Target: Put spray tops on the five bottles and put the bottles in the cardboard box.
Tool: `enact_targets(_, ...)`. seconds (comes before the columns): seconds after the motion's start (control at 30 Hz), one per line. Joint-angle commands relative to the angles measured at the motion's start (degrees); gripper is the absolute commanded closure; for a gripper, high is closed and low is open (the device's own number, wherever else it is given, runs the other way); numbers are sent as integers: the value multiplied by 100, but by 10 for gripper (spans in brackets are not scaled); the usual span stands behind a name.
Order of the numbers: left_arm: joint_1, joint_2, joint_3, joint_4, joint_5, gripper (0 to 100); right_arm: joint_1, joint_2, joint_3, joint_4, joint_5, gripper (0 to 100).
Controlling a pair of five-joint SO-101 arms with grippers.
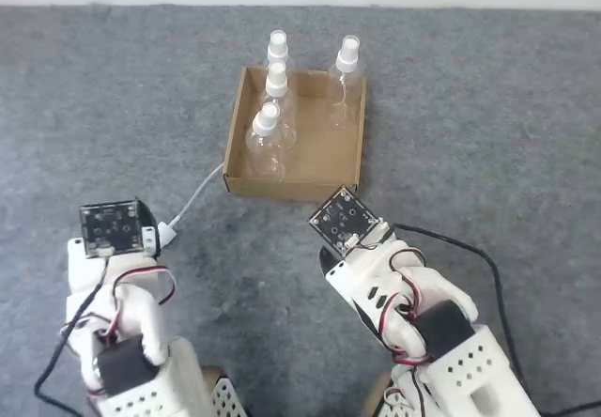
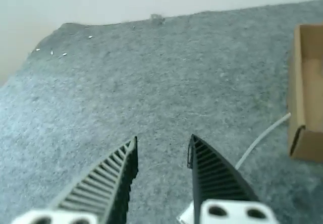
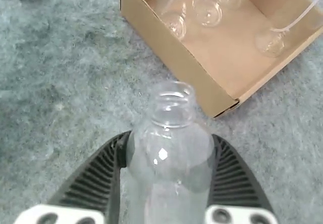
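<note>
uncapped bottle (image 3: 174, 113) was clamped by right gripper (image 3: 170, 141). left gripper (image 2: 161, 151) was part open, empty. four capped bottles (image 1: 267, 135) were boxed, upper centre.

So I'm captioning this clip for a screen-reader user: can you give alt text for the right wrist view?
The right end effector grips a clear bottle whose open neck has no spray top, over grey carpet. Beyond it sits the cardboard box, holding several more clear bottles.
</note>
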Motion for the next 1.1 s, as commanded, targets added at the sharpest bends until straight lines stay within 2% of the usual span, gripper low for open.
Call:
enact_targets(0.0,158,-97,-664,519,-308,844,110,-154,-88,-163,-44,887)
enact_targets(0.17,352,-88,-725,914,-598,844,110,-154,-79,-136,-44,887)
enact_targets(0.37,343,281,-769,958,-1020,844,110,-154,26,-180,-18,887)
enact_targets(0.67,352,3068,-1701,923,-1134,844,110,-154,35,-180,-26,887)
enact_targets(0.73,352,3587,-1851,923,-1345,842,110,-154,35,-180,-26,887)
enact_targets(0.93,343,5090,-2149,914,-1609,791,110,-154,35,-180,-9,887)
enact_targets(1.07,316,6031,-2413,633,-1618,791,110,-154,35,-180,0,887)
